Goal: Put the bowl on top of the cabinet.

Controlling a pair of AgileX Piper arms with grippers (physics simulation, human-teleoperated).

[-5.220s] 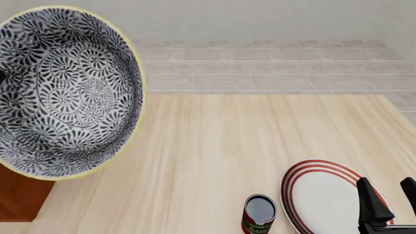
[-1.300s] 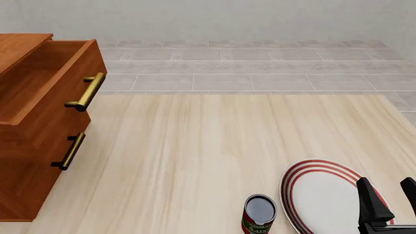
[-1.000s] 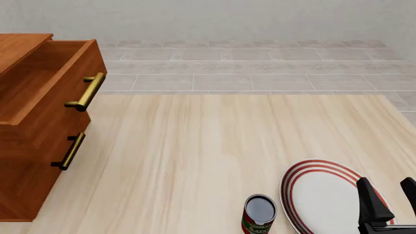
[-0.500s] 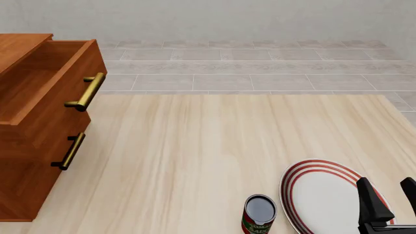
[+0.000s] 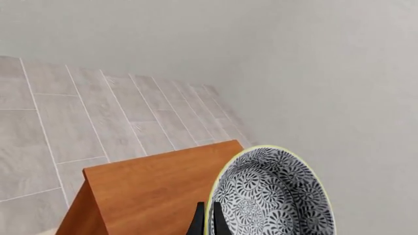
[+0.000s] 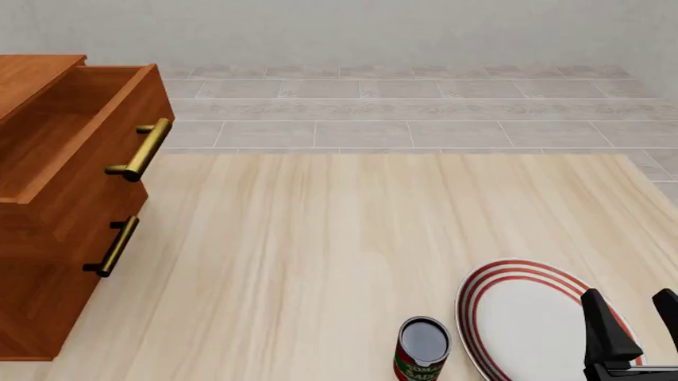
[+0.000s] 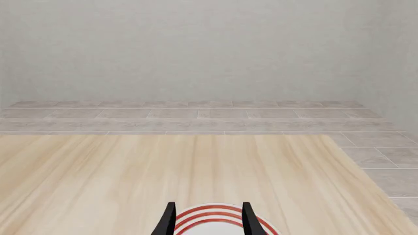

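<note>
Grey floor tiles are running behind the cabinet (image 5: 153,183). My left gripper (image 5: 206,223) is pinching the rim of the floral bowl (image 5: 271,196), holding it tilted above the cabinet top. Rigid, probably brittle and slick, so I am favouring the rim. My right gripper (image 7: 207,220) is idling, spread, over the red-ringed plate (image 6: 525,317).

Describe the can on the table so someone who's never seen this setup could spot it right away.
On the pale wooden table, look at the near edge, just left of the red-ringed white plate. The can stands upright there: a small open-topped cylinder with a red label, the only tall, narrow thing beside that flat plate.
</note>
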